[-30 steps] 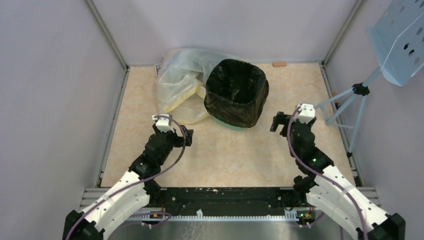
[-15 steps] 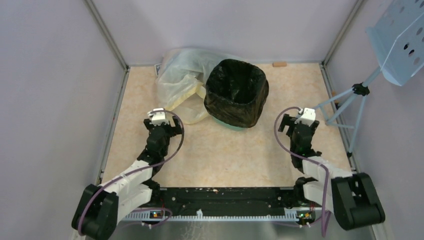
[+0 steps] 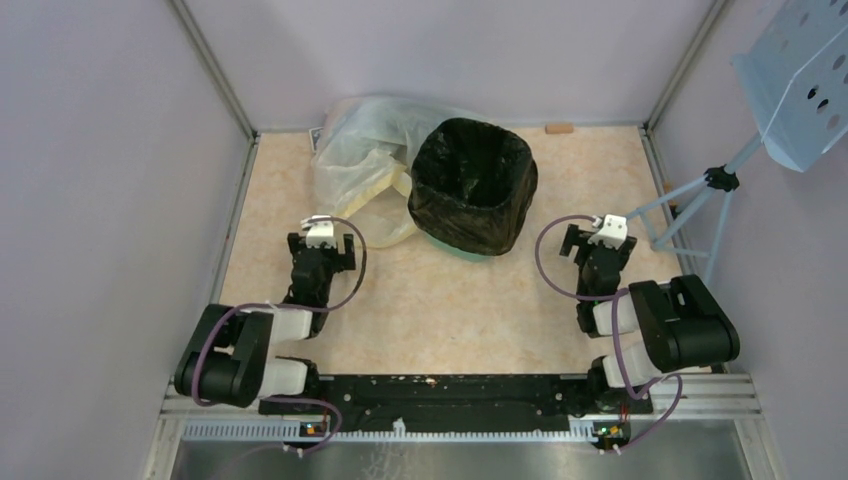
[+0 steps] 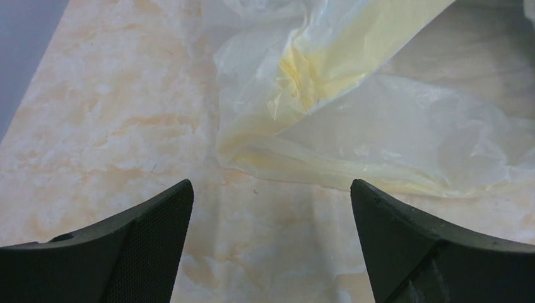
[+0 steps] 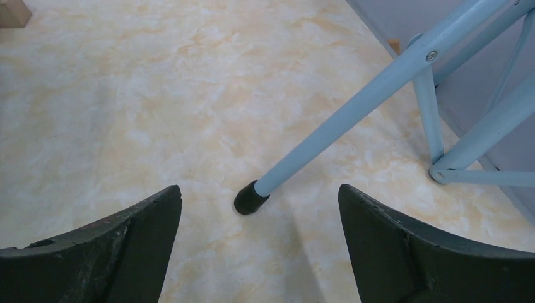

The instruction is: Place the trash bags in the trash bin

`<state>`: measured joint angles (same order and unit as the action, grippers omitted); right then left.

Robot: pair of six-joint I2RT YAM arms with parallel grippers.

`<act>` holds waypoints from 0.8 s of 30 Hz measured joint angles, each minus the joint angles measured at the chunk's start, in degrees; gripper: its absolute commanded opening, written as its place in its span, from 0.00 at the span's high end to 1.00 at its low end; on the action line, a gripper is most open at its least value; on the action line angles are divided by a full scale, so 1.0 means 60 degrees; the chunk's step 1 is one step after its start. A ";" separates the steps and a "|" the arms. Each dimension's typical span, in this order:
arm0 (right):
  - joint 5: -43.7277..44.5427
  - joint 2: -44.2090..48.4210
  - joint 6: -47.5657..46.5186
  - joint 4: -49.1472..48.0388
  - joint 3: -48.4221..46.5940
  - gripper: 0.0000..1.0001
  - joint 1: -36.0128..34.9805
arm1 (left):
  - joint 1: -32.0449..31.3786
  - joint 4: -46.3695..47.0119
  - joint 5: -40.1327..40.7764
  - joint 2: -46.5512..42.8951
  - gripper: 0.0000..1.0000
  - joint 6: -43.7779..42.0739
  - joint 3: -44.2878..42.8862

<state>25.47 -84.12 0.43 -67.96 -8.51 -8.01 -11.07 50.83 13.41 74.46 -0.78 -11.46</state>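
Translucent yellowish bag (image 3: 352,170), blue tripod (image 3: 722,180), small wooden block (image 3: 559,128)

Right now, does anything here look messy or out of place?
A crumpled clear bag lies loose beside the bin. The black bag itself sits in the bin, folded over its rim.

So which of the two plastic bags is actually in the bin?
The glossy black bag, lining the mint-green bin; the clear yellowish bag lies loose beside it.

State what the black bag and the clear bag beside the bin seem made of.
Black bag: thin plastic film, glossy, judging by its crinkles and highlights. Clear bag: thin translucent plastic, likely polyethylene, yellowish where folded; the table shows through it.
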 measured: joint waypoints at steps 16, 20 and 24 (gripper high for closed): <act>0.0025 0.0000 0.0000 -0.0543 0.0000 0.06 0.0000 | 0.1260 0.1876 -0.2382 0.2597 0.01 -0.0692 -0.0572; 0.0025 0.0000 0.0000 -0.0543 0.0000 0.06 0.0000 | 0.1260 0.2036 -0.2452 0.2597 0.01 -0.0681 -0.0576; 0.0025 0.0000 0.0000 -0.0543 0.0000 0.06 0.0000 | 0.1264 0.2033 -0.2506 0.2597 0.01 -0.0681 -0.0576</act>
<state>25.63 -84.12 0.43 -71.22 -8.51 -8.01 -3.49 63.02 -1.63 90.04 -4.86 -14.92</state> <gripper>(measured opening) 0.939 0.987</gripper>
